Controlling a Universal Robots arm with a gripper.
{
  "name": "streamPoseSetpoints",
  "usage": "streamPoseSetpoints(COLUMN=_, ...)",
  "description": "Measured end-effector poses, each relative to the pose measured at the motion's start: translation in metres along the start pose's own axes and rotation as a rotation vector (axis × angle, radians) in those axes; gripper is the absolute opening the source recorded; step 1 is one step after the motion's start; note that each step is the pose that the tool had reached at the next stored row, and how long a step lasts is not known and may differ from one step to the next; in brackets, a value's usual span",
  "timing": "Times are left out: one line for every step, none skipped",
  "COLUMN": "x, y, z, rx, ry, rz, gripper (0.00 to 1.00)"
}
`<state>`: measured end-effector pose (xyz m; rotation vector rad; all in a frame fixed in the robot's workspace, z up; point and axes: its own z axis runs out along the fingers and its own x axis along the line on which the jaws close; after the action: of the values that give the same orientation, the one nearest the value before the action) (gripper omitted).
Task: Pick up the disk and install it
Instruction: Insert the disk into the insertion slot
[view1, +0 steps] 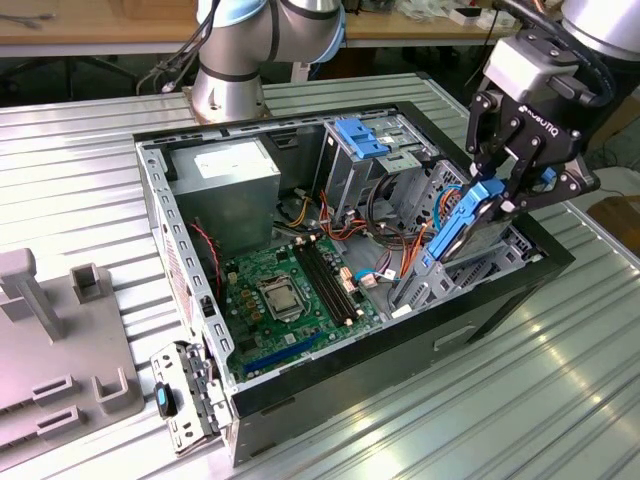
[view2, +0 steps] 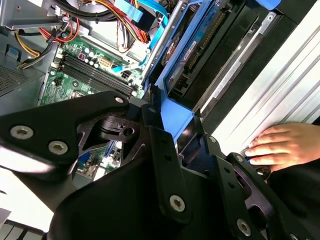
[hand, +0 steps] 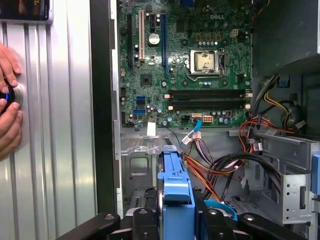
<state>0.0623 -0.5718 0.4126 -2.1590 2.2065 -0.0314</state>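
Ribbed metal table (view1: 90, 150) carries an open case (view1: 400, 372) lying on its side, with the board (view1: 290, 290) facing up. At the exterior view's right, the gripper (view1: 500, 200) hangs over the drive cage (view1: 500, 262). Its jaws are closed on the upper end of the disk (view1: 455, 230), pinching the blue rail. The disk is tilted, with its lower end down at the cage mouth and its upper end well above the case.

The tilt looks like the main risk. If the rails meet the cage askew, the disk may jam or pry against the metal edge. The hold is on plastic at one end only, so a snag could twist the disk in the jaws. Orange and red cables (view1: 395, 235) lie just beside the cage, on the board side, and one could get pinched under the lower rail.

The exterior view gives the tilt and the gap to the cage. The second wrist view adds the disk's (view2: 200, 55) dark face and its connector row. Both wrist views add a person's hand (view2: 280, 145) on the table just outside the case wall, and in the first wrist view it rests by a round knob (hand: 14, 95). That hand is near enough to the arm to be a hazard.
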Motion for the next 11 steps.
streamPoseSetpoints(x=0.0001, y=0.0001, z=0.0015, rx=0.0, ry=0.0001, rz=0.0, gripper=0.37)
streamPoseSetpoints(x=0.0003, y=0.0001, z=0.0028, rx=0.0, ry=0.0, rz=0.0, gripper=0.37)
streamPoseSetpoints(x=0.0004, y=0.0002, z=0.0039, rx=0.0, ry=0.0002, rz=0.0, gripper=0.37)
streamPoseSetpoints(x=0.0005, y=0.0002, z=0.0048, rx=0.0, ry=0.0002, rz=0.0, gripper=0.37)
streamPoseSetpoints(x=0.0006, y=0.0003, z=0.0056, rx=0.0, ry=0.0001, rz=0.0, gripper=0.37)
streamPoseSetpoints(x=0.0008, y=0.0003, z=0.0066, rx=0.0, ry=0.0, rz=0.0, gripper=0.37)
streamPoseSetpoints(x=0.0009, y=0.0003, z=0.0074, rx=0.0, ry=-0.0001, rz=0.0, gripper=0.37)
streamPoseSetpoints(x=0.0011, y=0.0004, z=0.0082, rx=0.0, ry=0.0, rz=0.0, gripper=0.37)
streamPoseSetpoints(x=0.0012, y=0.0004, z=0.0087, rx=0.0, ry=0.0001, rz=0.0, gripper=0.37)
streamPoseSetpoints(x=0.0013, y=0.0005, z=0.0096, rx=0.0, ry=0.0001, rz=0.0, gripper=0.37)
streamPoseSetpoints(x=0.0014, y=0.0005, z=0.0102, rx=0.0, ry=0.0001, rz=0.0, gripper=0.37)
